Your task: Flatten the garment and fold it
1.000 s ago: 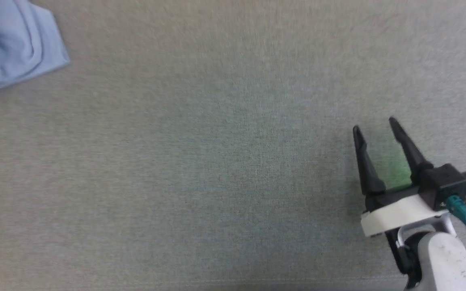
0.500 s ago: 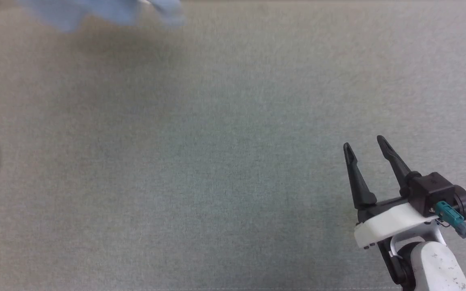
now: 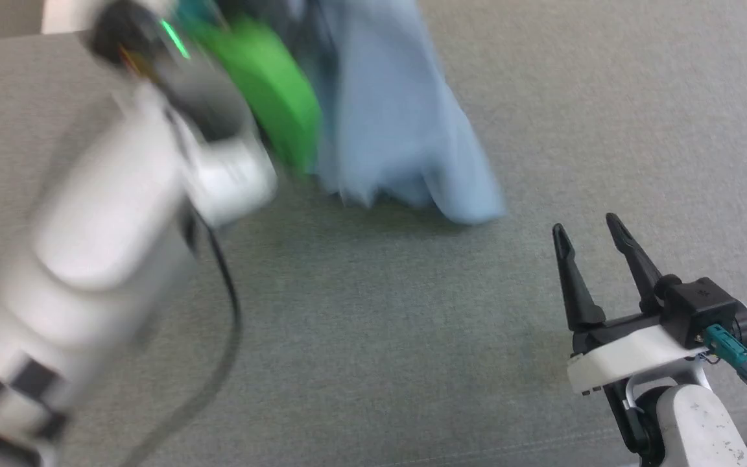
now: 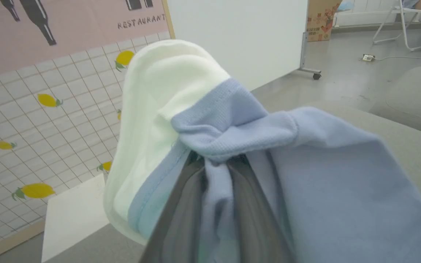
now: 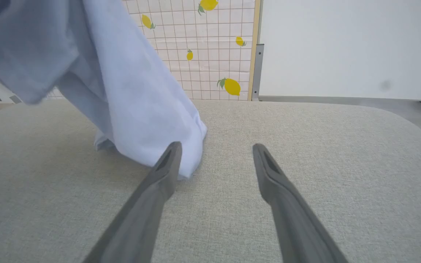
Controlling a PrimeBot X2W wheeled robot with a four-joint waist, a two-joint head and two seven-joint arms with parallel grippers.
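Observation:
The garment (image 3: 393, 130) is a light blue shirt hanging bunched from my left gripper (image 4: 217, 159), its lower edge above the grey surface. In the left wrist view the two dark fingers (image 4: 181, 212) are shut on a fold of blue cloth beside the white collar (image 4: 159, 91). In the head view my left arm is blurred, with its green wrist part (image 3: 270, 97) against the cloth. My right gripper (image 3: 584, 224) stands open and holds nothing at the lower right, well above the surface. In the right wrist view the garment (image 5: 130, 91) hangs just left of that gripper's (image 5: 216, 145) left finger.
A grey fabric-covered surface (image 3: 373, 337) spreads under both arms, its rounded far edge (image 5: 305, 104) ahead of the right gripper. Beyond stand a tiled lemon-pattern wall (image 5: 210, 44), a white panel (image 5: 342, 47) and a white block (image 4: 71, 215).
The head camera has shifted. My left arm has come into the head view, blurred, with the garment hanging from it. The right gripper stays open.

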